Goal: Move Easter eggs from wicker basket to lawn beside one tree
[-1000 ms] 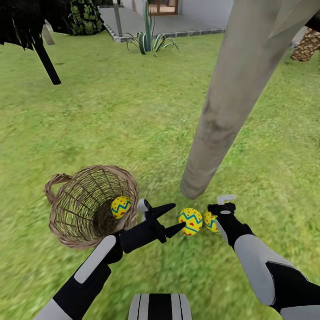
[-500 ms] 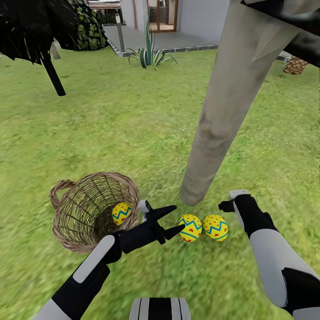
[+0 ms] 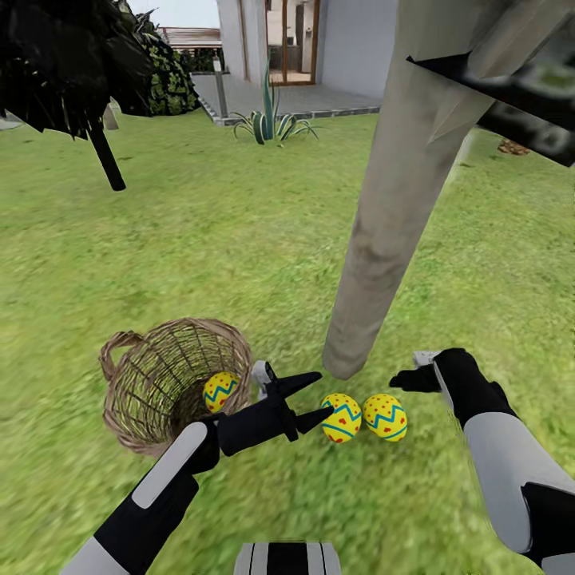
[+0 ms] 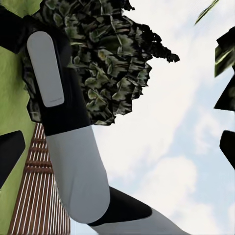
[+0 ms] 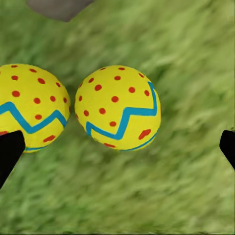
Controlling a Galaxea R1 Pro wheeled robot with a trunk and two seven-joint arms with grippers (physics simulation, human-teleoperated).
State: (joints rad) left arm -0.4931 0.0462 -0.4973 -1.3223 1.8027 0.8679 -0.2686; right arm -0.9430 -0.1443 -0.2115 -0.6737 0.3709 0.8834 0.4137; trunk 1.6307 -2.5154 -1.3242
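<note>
Two yellow Easter eggs [image 3: 342, 417] [image 3: 385, 416] lie side by side on the lawn [image 3: 239, 239], just in front of the pale tree trunk's base [image 3: 347, 351]. A third egg [image 3: 220, 391] rests inside the wicker basket [image 3: 136, 391], at its near right wall. My left gripper [image 3: 319, 394] is open between the basket and the left-hand egg, its lower fingertip close to that egg. My right gripper [image 3: 409, 369] hangs open and empty just above the right-hand egg [image 5: 117, 107], with the other egg [image 5: 29, 107] beside it.
The thick trunk [image 3: 399, 184] leans up and to the right, close ahead of both arms. A thin dark-trunked tree [image 3: 104, 156] stands at the far left, an agave [image 3: 267, 124] and paved patio [image 3: 279, 96] behind. My right forearm [image 4: 73, 161] crosses the left wrist view against sky.
My right gripper has drawn back up and to the right off the right-hand egg, which now lies free on the grass. The head view has tilted upward. The left arm has stayed put.
</note>
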